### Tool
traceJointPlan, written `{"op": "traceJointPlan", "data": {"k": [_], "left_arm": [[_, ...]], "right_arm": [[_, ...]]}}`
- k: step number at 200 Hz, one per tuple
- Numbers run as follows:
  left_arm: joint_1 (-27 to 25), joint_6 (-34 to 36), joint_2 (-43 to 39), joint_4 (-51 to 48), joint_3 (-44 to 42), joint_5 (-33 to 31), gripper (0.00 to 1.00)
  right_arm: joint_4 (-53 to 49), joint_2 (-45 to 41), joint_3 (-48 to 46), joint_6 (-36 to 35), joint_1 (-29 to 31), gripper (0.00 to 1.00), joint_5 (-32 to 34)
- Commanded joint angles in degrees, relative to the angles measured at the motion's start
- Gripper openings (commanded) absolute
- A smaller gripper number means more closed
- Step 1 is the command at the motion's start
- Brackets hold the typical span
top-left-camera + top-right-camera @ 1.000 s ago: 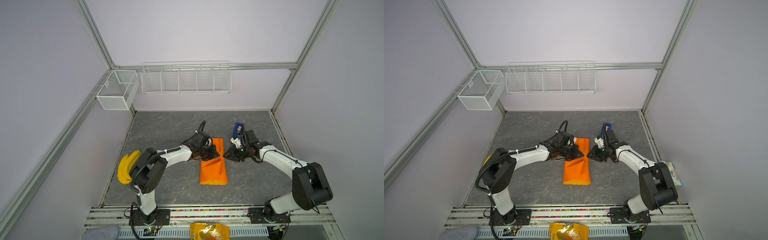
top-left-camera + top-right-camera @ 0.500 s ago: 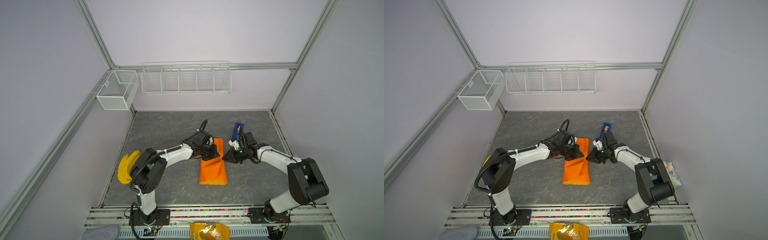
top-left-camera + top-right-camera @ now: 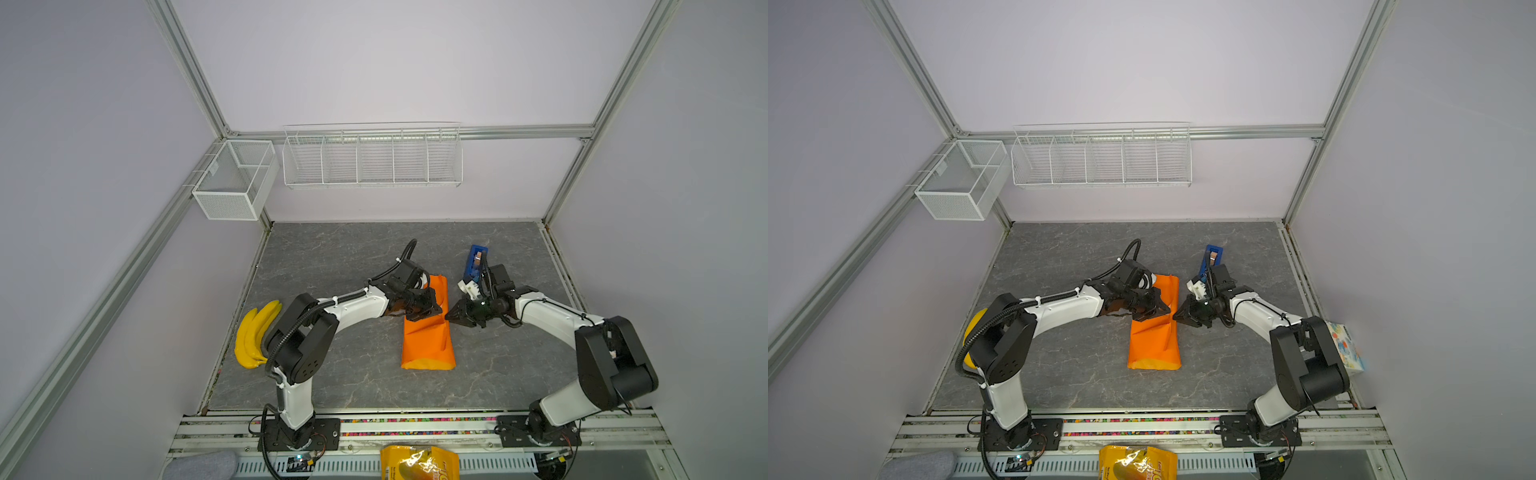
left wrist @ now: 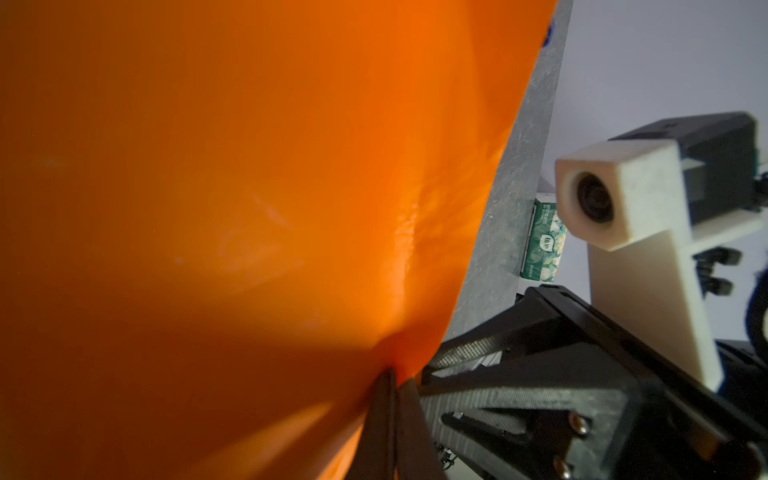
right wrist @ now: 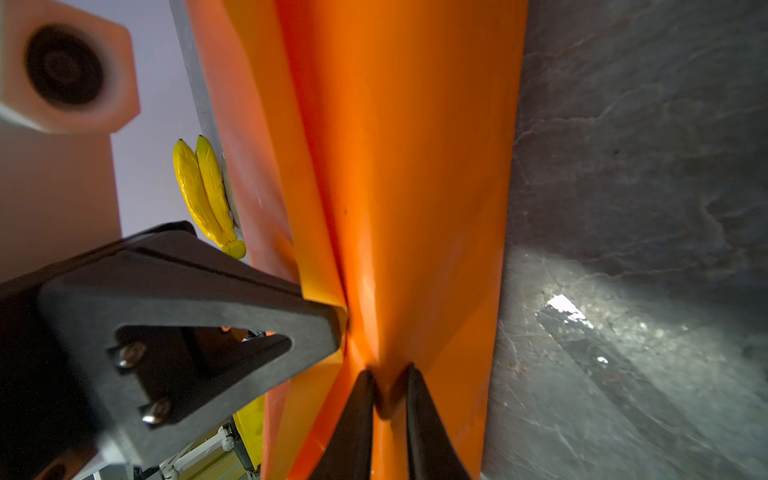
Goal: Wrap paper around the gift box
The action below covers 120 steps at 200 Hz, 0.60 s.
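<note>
The orange paper (image 3: pixel 426 340) (image 3: pixel 1154 345) lies folded over into a long bundle mid-table. The gift box is hidden, nothing of it shows. My left gripper (image 3: pixel 434 309) (image 3: pixel 1165 309) sits on the bundle's far half; in the left wrist view its jaws (image 4: pixel 392 374) are shut, with paper (image 4: pixel 249 208) creased into their tips. My right gripper (image 3: pixel 448 316) (image 3: pixel 1176 316) meets the bundle's right edge, opposite the left one. In the right wrist view it (image 5: pixel 388 374) is shut on a raised fold of paper (image 5: pixel 415 166).
A blue tape dispenser (image 3: pixel 476 262) (image 3: pixel 1210 259) stands just behind the right gripper. Bananas (image 3: pixel 253 332) (image 5: pixel 203 187) lie at the left table edge. A yellow snack bag (image 3: pixel 419 461) lies in front of the rail, a tissue pack (image 3: pixel 1343 345) at the right edge. Wire baskets (image 3: pixel 372 158) hang on the back wall.
My right gripper has stayed at the paper's right edge and closed its jaws on a fold. The left gripper and the bundle have stayed put.
</note>
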Motion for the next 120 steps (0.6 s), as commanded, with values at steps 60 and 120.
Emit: {"op": "traceJointPlan", "data": {"k": [60,120], "left_arm": [[-1.38,-3.79,1.79,8.65,-5.93,2.58,0.19],[-0.41,-5.4,1.5,11.8,-10.54,2.21,0.26]], "right_arm": [[0.26,0.01,-1.7,0.62,0.91,0.18,0.46],[-2.54,-1.87,-0.48,0.04,0.47,0.19,2.3]]}}
